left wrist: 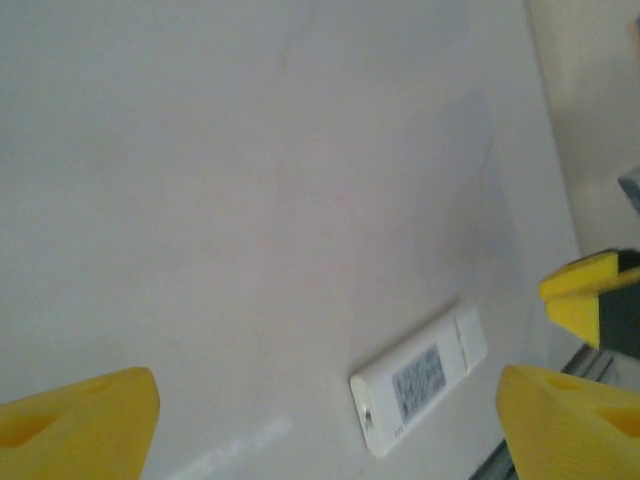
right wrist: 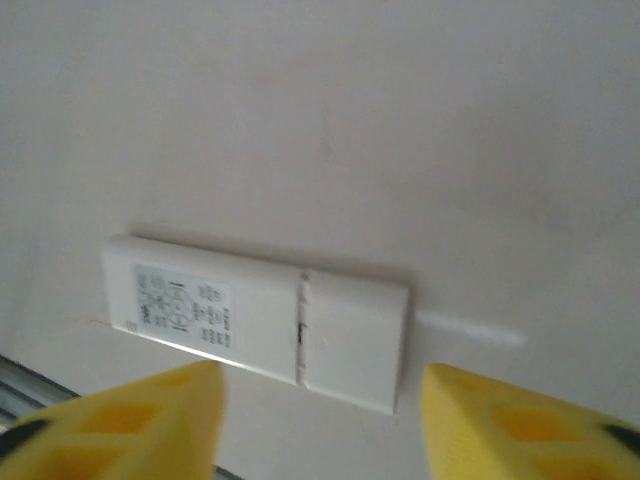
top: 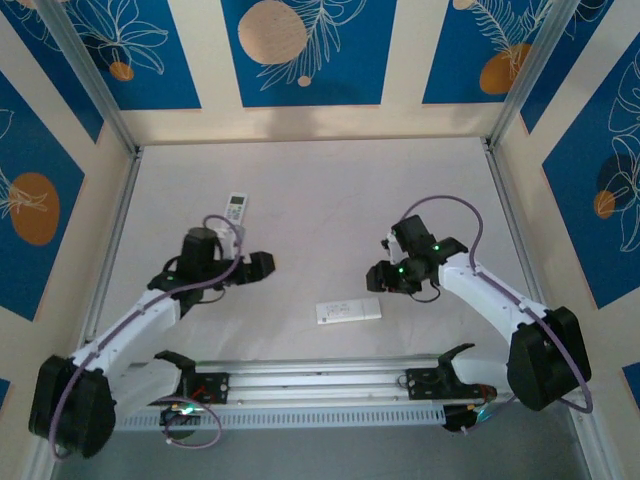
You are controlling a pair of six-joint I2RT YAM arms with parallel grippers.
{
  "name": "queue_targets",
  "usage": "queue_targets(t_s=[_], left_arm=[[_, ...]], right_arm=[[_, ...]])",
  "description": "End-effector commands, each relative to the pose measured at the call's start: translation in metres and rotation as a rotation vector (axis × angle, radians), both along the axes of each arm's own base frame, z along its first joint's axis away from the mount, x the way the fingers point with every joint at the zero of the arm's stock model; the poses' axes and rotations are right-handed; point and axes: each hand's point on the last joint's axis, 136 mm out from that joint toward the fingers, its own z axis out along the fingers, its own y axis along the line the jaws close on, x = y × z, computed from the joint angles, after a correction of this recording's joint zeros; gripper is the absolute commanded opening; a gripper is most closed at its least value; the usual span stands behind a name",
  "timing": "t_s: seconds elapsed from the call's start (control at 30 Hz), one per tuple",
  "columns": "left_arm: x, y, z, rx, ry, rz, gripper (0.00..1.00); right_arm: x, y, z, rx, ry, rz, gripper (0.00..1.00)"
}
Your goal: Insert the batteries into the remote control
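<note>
Seen from above, two arms are reaching over the white table (top: 330, 180), where the remote control (top: 348, 311) is lying back-side up between them. The left gripper (top: 262, 264) is hovering off to its left and the right gripper (top: 378, 278) near its right end, both too dark and small here for their jaws to be read. A second remote (top: 237, 208), buttons up, is lying farther back beside the left arm. From the left wrist, the left gripper (left wrist: 330, 415) is holding its yellow fingertips (left wrist: 90, 415) spread wide at the lower corners, both cut off, nothing between them. The remote control (left wrist: 420, 378) is lying beyond, its label a blur, while a yellow-tipped part (left wrist: 582, 292) is poking in at the right edge, unidentifiable. From the right wrist, the right gripper (right wrist: 320, 425) is hanging with fingertips (right wrist: 135, 420) parted and empty over the remote control (right wrist: 255, 318), a seam crossing its back; the label's print is unreadable.
</note>
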Motion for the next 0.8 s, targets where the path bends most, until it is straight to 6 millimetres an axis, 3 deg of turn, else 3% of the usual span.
queue_targets(t_s=[0.0,0.17,0.37,0.77], left_arm=[[-0.026,-0.024,-0.029,0.057,0.098,-0.050,0.83],[-0.041,-0.054,-0.047,0.062,0.137,-0.113,0.72],[-0.058,-0.095,-0.062,0.097,0.165,-0.239,0.63],[-0.068,-0.126,-0.081,0.116,0.204,-0.297,0.40]], right_arm=[[-0.024,-0.004,-0.017,0.000,0.140,-0.125,0.47],[-0.026,-0.001,-0.029,-0.025,0.108,-0.092,0.44],[-0.024,-0.002,-0.044,-0.075,0.117,-0.064,0.34],[-0.028,0.003,-0.057,-0.104,0.150,-0.064,0.27]])
